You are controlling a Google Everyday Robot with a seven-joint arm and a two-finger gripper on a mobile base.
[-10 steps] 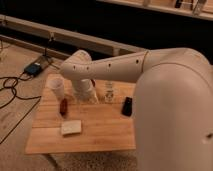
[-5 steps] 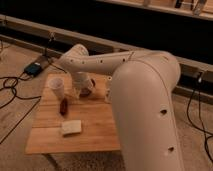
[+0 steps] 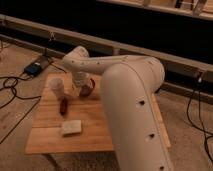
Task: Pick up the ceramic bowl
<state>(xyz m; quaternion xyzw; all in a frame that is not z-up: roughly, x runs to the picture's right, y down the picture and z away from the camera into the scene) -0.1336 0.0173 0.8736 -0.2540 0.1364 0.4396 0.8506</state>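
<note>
Nearest the camera, the robot's bulky white arm (image 3: 135,110) filled the lower right and ran out of the bottom edge. It covered most of the right half of the wooden table (image 3: 50,140). A few small dark round marks sat on its casing, too small to read as lettering.

On the bare left part of the table, a pale rectangular block (image 3: 71,127) lay close to the near edge. Beyond it lay a slim red-brown object (image 3: 63,105), its make impossible to tell. Farther back stood a pale cup (image 3: 56,85) near the table's far left corner.

Just right of the cup, the arm bent down from its elbow and ended in the gripper (image 3: 80,82), low over the far side of the table. The ceramic bowl (image 3: 89,90) sat right beside it, dark reddish-brown, its upper left partly hidden by the gripper. The gripper and the bowl overlapped in the view, so whether they touched could not be told, nor whether the partly open gripper was holding anything.

Behind the table, on the floor, a small blue box (image 3: 34,68) lay with dark cables (image 3: 10,85) trailing left out of view. Another cable (image 3: 192,107) hung at the right. A pale rail (image 3: 30,25) crossed the dark wall at the back.
</note>
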